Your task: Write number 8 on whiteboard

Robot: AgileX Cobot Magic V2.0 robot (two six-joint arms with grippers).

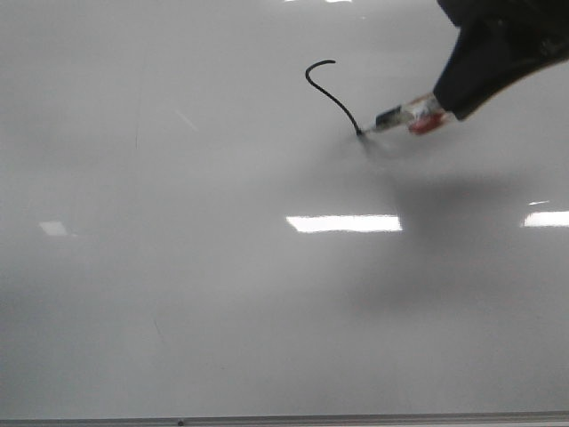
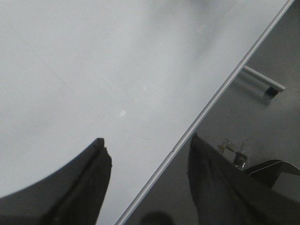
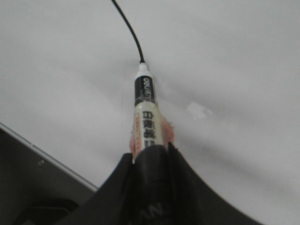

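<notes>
The right gripper (image 1: 449, 107) reaches in from the upper right of the front view, slanting down toward the whiteboard (image 1: 178, 294), its jaws clamped on a marker (image 1: 404, 117) (white barrel with a black band near the nib). The tip touches the board at the lower end of a thin black stroke (image 1: 331, 89), a hooked curve that is only the start of the number 8, upper centre of the board. The left gripper (image 2: 147, 164) hangs over the board's metal edge (image 2: 225, 86), jaws apart and holding nothing.
</notes>
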